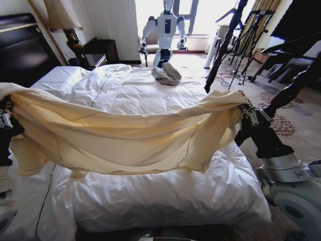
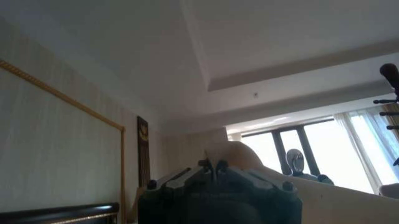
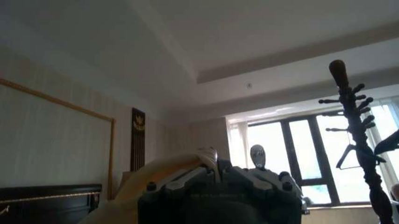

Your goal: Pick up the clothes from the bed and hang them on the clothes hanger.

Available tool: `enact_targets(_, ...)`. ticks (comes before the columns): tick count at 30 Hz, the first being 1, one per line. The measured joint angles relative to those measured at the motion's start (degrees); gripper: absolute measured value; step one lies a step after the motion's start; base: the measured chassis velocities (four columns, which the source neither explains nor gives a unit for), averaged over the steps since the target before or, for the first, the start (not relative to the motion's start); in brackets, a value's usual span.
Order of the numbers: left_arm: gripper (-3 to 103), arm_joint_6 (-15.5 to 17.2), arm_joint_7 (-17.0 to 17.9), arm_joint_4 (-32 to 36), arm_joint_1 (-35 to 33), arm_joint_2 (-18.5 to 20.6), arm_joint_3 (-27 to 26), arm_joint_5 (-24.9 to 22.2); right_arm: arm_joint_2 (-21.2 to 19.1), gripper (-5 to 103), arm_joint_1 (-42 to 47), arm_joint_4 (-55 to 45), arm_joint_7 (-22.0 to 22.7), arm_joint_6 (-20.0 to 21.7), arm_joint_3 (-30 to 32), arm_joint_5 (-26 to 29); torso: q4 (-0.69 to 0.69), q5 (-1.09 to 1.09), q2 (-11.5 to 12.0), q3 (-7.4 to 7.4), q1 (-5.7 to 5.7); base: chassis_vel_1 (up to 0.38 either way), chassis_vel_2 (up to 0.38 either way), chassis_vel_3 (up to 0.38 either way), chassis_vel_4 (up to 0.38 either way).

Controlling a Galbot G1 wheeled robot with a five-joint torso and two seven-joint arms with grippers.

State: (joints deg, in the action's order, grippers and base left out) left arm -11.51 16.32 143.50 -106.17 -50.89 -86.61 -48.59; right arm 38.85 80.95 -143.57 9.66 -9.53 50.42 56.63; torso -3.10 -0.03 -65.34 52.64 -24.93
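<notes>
Left gripper: at the left edge of the head view, raised, closed on one end of the top; the left wrist view shows a fold of cream cloth pinched at its tips.
Right gripper: at the right, raised to about the same height, closed on the other end of the top.
Top: stretched wide between both grippers, sagging in the middle, hanging in the air in front of and above the bed; its lower edge looks clear of the duvet, though I cannot be sure.
Bed: a grey cloth heap lies near the far end, well apart from the top.
Hanger: a dark triangle on the coat stand in the right wrist view, far from both grippers.
Progress: pick-up looks done; carrying the top over and hanging it is still left.
</notes>
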Motion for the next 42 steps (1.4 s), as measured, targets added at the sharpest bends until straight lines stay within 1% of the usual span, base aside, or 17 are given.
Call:
enact_targets(8,0,3.5,1.9,-0.1,2.8,5.0,-0.8,-1.5,-2.2,0,-3.4,0.1,2.0,-0.2,-0.3,-3.7,0.0,-0.01,0.0,0.0,0.02,0.0,0.0,0.0,0.0)
enact_targets(12,0,5.7,2.8,-0.1,6.5,7.9,3.1,-1.0,-2.3,0,-6.4,0.2,3.3,0.6,-4.6,-5.7,-0.01,-0.01,0.0,0.0,0.01,0.0,0.0,0.0,0.0)
enact_targets(14,0,6.2,2.9,-0.2,9.6,8.0,9.7,1.6,-1.2,0,-8.2,2.5,3.7,1.0,-8.5,-8.6,0.0,0.01,0.0,0.0,0.01,0.0,0.0,0.0,0.0)
enact_targets(15,0,6.2,2.9,-0.2,9.6,8.0,9.7,1.6,-1.2,0,-8.2,2.5,3.7,1.0,-8.5,-8.6,0.0,0.01,0.0,0.0,0.01,0.0,0.0,0.0,0.0)
enact_targets(19,0,5.2,1.3,-3.8,14.4,5.3,21.2,7.6,2.5,0,-9.2,9.0,1.8,-0.2,-14.0,-15.4,-0.03,-0.04,0.0,0.0,0.01,0.0,0.0,0.0,0.0)
enact_targets(21,0,4.4,0.2,-6.8,16.2,4.1,23.7,8.6,5.1,0,-10.4,14.0,1.7,-1.2,-17.1,-19.6,-0.01,0.01,0.0,0.0,0.01,0.0,0.0,0.0,0.0)
enact_targets(23,0,4.0,-0.4,-8.3,16.9,3.8,24.3,9.0,6.1,0,-11.1,15.7,1.8,-1.5,-18.3,-21.1,0.0,0.01,0.0,0.0,0.01,0.0,0.0,0.0,0.0)
enact_targets(25,0,2.5,-2.1,-13.1,18.6,3.9,25.8,9.9,9.5,0,-14.6,19.4,4.0,-1.7,-22.2,-24.9,-0.02,0.01,0.0,0.0,0.01,0.0,0.0,0.0,0.0)
enact_targets(28,0,1.8,-2.6,-15.9,20.0,5.2,25.6,9.2,10.8,0,-18.8,20.7,6.3,-0.8,-25.5,-26.5,0.0,-0.02,0.0,0.0,0.01,0.0,0.0,0.0,0.0)
enact_targets(31,0,1.8,-2.3,-17.0,21.6,7.0,24.9,8.0,10.5,0,-22.6,21.8,8.2,0.1,-27.5,-26.1,0.01,-0.02,0.0,-0.01,0.01,0.0,0.0,0.0,0.0)
enact_targets(33,0,1.9,-2.0,-20.0,24.7,10.0,24.8,7.8,10.1,0,-30.3,25.4,10.9,0.5,-32.1,-25.7,-0.05,-0.01,0.0,-0.02,0.03,0.0,0.0,0.0,0.0)
enact_targets(34,0,1.9,-2.0,-20.0,24.7,10.0,24.8,7.8,10.1,0,-30.3,25.4,10.9,0.5,-32.1,-25.7,-0.05,-0.01,0.0,-0.02,0.03,0.0,0.0,0.0,0.0)
enact_targets(35,0,1.6,-2.0,-22.6,25.4,10.5,24.6,8.8,11.8,0,-39.0,31.0,11.7,0.1,-38.6,-26.4,-0.09,-0.01,0.0,-0.01,0.02,0.0,0.0,0.0,0.0)
enact_targets(37,0,0.8,-1.9,-25.1,25.3,9.1,24.4,11.1,16.2,0,-46.7,37.9,11.6,-1.0,-46.4,-27.5,0.04,0.01,0.0,0.0,0.0,0.0,0.0,0.0,0.0)
enact_targets(39,0,0.5,-1.8,-26.3,25.7,8.3,25.2,12.3,18.0,0,-48.8,40.3,11.7,-1.2,-48.8,-28.1,0.11,0.03,0.0,0.01,-0.01,0.0,0.0,0.0,0.0)
enact_targets(40,0,0.1,-1.9,-28.3,27.5,6.8,28.4,14.2,21.5,0,-51.2,43.5,12.0,-1.8,-52.2,-29.5,0.11,-0.04,0.0,0.01,-0.02,0.0,0.0,0.0,0.0)
enact_targets(42,0,0.1,-1.8,-29.0,28.3,6.3,29.8,14.8,23.0,0,-51.8,44.7,12.3,-2.0,-53.3,-30.3,0.1,-0.13,0.0,0.01,-0.01,0.0,0.0,0.0,0.0)
